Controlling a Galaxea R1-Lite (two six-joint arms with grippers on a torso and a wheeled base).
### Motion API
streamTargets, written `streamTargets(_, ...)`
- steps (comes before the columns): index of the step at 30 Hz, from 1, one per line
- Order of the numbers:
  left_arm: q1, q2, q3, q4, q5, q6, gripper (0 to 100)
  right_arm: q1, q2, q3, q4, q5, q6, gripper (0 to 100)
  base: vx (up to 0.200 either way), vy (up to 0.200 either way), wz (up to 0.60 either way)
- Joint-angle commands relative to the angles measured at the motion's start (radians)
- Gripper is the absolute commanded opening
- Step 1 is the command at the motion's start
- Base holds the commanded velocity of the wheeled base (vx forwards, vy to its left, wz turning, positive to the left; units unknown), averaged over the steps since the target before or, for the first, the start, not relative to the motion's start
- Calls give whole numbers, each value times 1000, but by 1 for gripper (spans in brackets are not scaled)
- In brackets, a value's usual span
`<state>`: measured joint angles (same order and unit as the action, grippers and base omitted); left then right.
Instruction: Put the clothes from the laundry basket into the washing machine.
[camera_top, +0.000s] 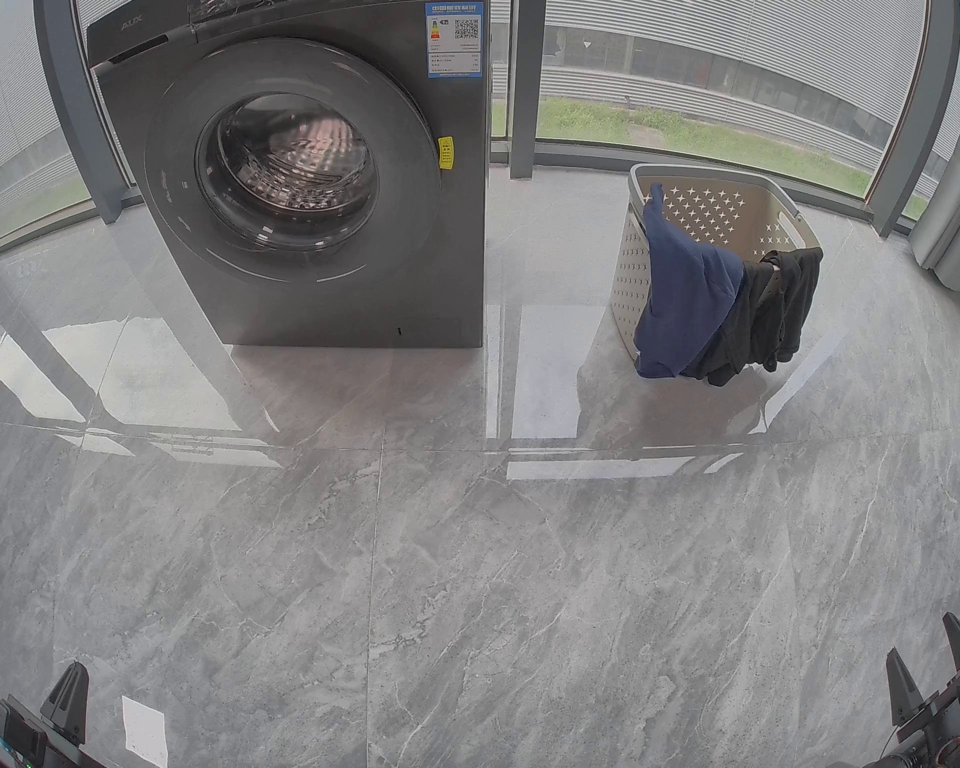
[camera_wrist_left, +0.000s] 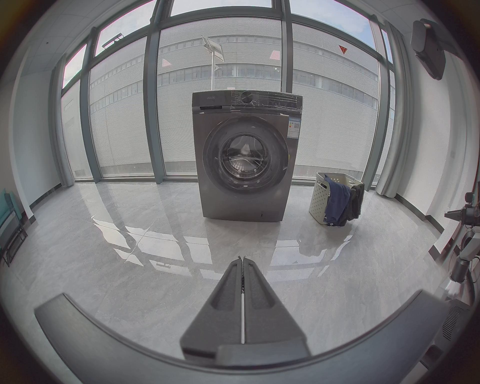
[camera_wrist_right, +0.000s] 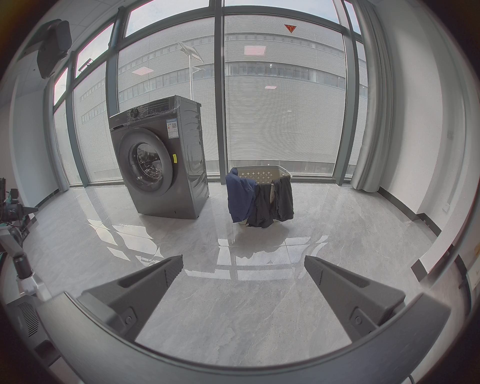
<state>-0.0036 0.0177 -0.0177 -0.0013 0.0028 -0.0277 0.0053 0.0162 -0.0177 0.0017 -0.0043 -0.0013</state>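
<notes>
Both grippers empty, laundry well ahead of them

Left gripper (camera_wrist_left: 242, 261) has its fingers pressed together, right gripper (camera_wrist_right: 242, 262) is spread wide, and neither is touching anything. Far out on the glossy grey tiled floor (camera_top: 480, 600) sits the white perforated plastic laundry basket (camera_top: 700, 172). A blue garment (camera_top: 685, 300) and a black garment (camera_top: 768, 310) hang over its front rim. It stands apart to the right of the dark grey front-loading washing machine (camera_top: 300, 290).
</notes>
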Motion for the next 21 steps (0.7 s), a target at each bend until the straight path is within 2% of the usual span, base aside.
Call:
streamTargets(1,1,-18,18,0,0,2,0,1,-9,16,0,0,0,100,0,0,0)
streamTargets(20,1,-18,18,0,0,0,0,1,-9,15,0,-2,1,100,0,0,0)
streamTargets(21,1,-18,18,0,0,2,0,1,-9,16,0,-2,0,100,200,0,0)
